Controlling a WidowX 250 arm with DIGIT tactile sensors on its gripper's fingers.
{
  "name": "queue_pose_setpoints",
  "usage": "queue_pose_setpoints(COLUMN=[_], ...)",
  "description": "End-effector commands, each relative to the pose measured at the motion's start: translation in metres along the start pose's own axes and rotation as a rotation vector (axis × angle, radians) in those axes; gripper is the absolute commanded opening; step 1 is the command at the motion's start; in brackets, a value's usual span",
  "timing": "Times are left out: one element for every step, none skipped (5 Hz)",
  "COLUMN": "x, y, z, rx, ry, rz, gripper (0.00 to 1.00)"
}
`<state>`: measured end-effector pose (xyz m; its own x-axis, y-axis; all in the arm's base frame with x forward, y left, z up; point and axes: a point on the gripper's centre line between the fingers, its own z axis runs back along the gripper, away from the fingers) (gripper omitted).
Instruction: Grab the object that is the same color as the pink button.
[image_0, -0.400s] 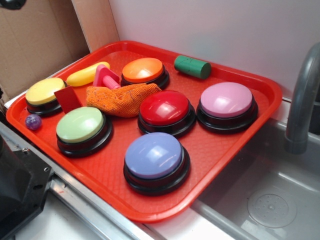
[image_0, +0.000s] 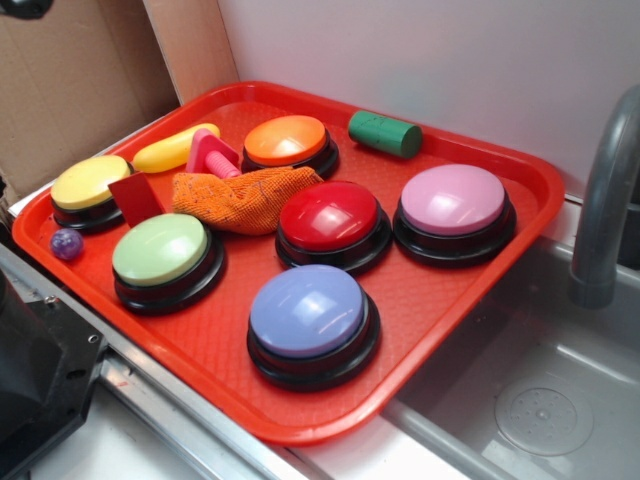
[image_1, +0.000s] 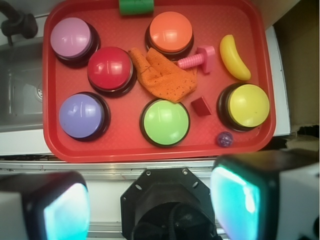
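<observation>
Pink toy piece (image_1: 200, 58) lying at one o'clock on the red tray (image_1: 252, 30), touching the orange cloth (image_1: 162, 75), pink button (image_1: 71, 38) at ten o'clock, my gripper (image_1: 150, 205) spread wide, empty, off the tray's near edge.

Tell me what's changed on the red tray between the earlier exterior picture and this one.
Nothing visibly changed. The pink toy piece lies beside the orange cloth as before, untouched, and the pink button and the other buttons sit where they were on the red tray. The gripper hangs short of the tray's near edge in the wrist view, holding nothing.
</observation>
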<state>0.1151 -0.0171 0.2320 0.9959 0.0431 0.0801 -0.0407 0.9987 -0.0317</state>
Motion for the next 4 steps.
queue_pose_setpoints(x=[0.039, 0.060, 0.078, 0.102], y=[0.025, 0.045, 0.068, 0.085], z=[-0.026, -0.048, -0.071, -0.098], rx=[0.064, 0.057, 0.049, 0.061], ry=[-0.103, -0.129, -0.166, -0.174], rz=[-0.186, -0.236, -0.185, -0.147], gripper=[1.00, 1.00, 1.00, 1.00])
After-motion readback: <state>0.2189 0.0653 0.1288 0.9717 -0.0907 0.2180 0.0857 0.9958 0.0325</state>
